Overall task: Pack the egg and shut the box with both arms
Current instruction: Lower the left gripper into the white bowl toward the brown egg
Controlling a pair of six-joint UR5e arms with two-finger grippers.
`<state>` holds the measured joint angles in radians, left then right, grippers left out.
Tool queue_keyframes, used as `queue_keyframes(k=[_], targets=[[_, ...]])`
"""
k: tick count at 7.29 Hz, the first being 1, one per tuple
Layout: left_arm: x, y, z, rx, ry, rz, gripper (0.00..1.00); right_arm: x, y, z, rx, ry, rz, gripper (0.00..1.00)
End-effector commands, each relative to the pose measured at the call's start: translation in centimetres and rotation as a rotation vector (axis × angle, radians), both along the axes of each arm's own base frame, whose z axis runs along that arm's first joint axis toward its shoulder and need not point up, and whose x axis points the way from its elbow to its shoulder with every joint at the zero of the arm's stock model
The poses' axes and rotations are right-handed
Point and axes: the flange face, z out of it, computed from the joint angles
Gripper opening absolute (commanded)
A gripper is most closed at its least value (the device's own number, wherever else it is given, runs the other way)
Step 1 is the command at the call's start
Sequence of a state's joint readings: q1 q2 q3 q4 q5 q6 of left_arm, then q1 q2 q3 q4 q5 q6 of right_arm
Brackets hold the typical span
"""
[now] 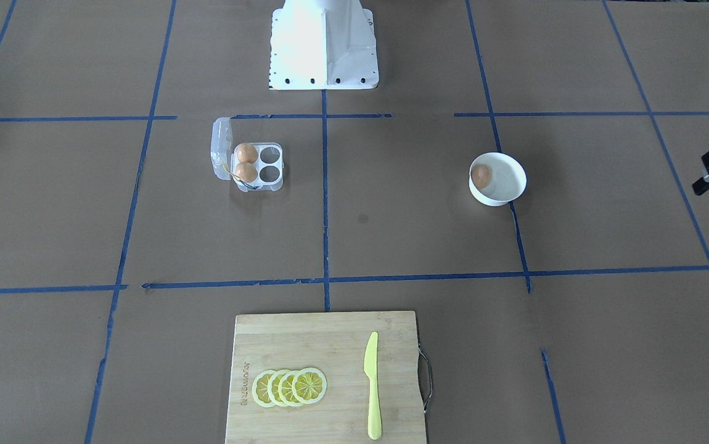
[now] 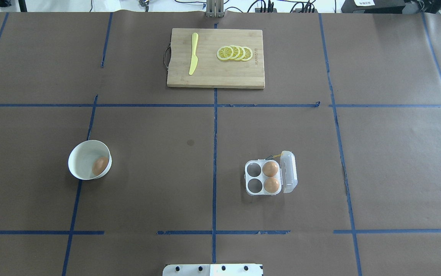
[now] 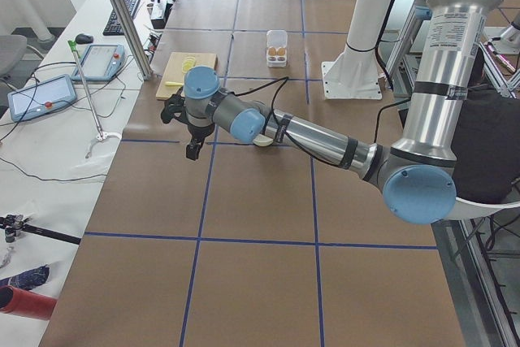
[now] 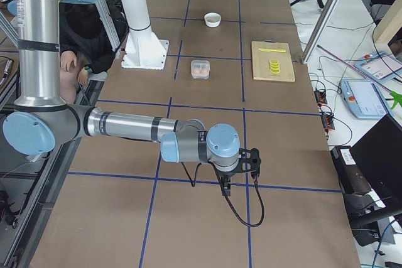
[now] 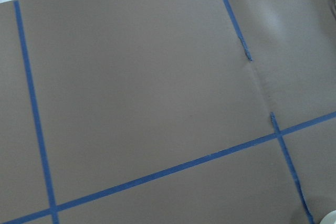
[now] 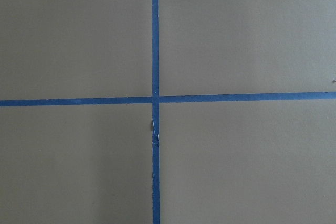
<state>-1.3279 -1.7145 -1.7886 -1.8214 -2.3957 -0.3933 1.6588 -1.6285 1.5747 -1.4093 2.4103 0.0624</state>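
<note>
The clear box (image 1: 268,174) (image 2: 254,177) lies open on the table, its lid (image 1: 221,149) folded out to the side. Two orange-brown eggs (image 1: 246,161) fill the two cells beside the lid; the other two cells are empty. A third egg (image 1: 481,176) (image 2: 100,165) lies in the white bowl (image 1: 505,182) (image 2: 83,161). My left gripper (image 1: 703,183) (image 3: 192,152) hangs at the table's end beyond the bowl; it is open. My right gripper (image 4: 227,187) hangs over bare table far from the box; it is open.
A wooden cutting board (image 1: 323,345) (image 2: 216,76) at the far side from the robot carries a yellow knife (image 1: 372,385) and several lemon slices (image 1: 290,387). The white pedestal (image 1: 323,46) stands behind the box. Blue tape lines cross the brown table.
</note>
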Motion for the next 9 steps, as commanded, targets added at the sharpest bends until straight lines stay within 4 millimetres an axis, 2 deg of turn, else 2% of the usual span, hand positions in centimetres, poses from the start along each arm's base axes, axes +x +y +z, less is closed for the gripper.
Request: queue_keyframes(k=[1, 3, 4, 5, 6, 8, 9], targets=[[7.7, 4.2, -4.8, -0.180, 0.082, -0.039, 1.00, -0.2, 0.1, 0.3, -0.034, -0.036, 0.023, 1.00], [17.4, 8.1, -6.7, -0.283, 0.011, -0.166, 1.00, -0.2, -0.3, -0.8, -0.008, -0.034, 0.019, 1.00], [21.5, 9.7, -6.6, -0.357, -0.002, -0.210, 1.00, -0.2, -0.4, -0.8, -0.007, -0.034, 0.020, 1.00], [24.7, 10.7, -6.9, -0.406, -0.009, -0.297, 1.00, -0.2, -0.5, -1.0, -0.009, -0.036, 0.023, 1.00], [25.9, 10.9, -6.2, -0.412, -0.029, -0.306, 1.00, -0.2, -0.6, -1.2, -0.004, -0.035, 0.023, 1.00], [28.4, 11.7, -4.1, -0.416, -0.079, -0.290, 0.90, -0.5, -0.9, -2.0, -0.032, -0.090, 0.050, 1.00], [29.8, 12.8, -3.7, -0.413, -0.094, -0.267, 0.87, -0.5, -1.0, -2.5, -0.036, -0.099, 0.059, 1.00]])
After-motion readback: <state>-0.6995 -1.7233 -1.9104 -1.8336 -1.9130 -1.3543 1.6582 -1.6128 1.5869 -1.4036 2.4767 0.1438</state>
